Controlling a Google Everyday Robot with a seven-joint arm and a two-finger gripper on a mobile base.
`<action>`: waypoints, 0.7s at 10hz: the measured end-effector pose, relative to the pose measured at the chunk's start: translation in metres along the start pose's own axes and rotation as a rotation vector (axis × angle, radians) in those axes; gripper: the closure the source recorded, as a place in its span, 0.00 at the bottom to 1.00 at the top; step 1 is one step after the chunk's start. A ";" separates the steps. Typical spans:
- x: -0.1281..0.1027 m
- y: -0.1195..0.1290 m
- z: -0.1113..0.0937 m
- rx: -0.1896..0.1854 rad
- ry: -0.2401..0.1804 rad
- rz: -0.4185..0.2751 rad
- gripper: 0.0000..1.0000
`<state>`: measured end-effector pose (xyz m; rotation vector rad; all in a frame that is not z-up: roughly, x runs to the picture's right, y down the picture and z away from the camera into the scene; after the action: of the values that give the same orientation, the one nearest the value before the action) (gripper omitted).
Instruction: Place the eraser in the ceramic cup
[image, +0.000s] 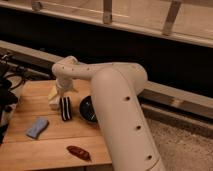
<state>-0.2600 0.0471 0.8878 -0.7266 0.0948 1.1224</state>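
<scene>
The eraser (65, 108), a narrow black block with a white stripe, lies on the wooden table (30, 147) just left of the dark bowl. The ceramic cup (53, 103), small and pale, stands right beside the eraser's left side, partly hidden by my arm. My gripper (63, 94) hangs from the white arm directly above the far end of the eraser and next to the cup. The gripper is open, its fingers showing on either side of the wrist, and nothing shows in its hold.
A wide dark bowl (88, 110) sits right of the eraser, partly under my arm. A blue sponge-like pad (37, 127) lies front left. A reddish-brown object (79, 152) lies near the front edge. The pale yellowish thing (52, 91) by the cup is my gripper's left finger. Black cables (7, 80) hang at the left.
</scene>
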 end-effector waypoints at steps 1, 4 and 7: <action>0.002 -0.018 0.003 0.017 0.009 0.024 0.04; 0.004 -0.032 0.008 0.018 0.019 0.065 0.04; 0.009 -0.046 0.017 0.005 0.033 0.111 0.04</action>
<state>-0.2220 0.0534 0.9195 -0.7423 0.1676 1.2152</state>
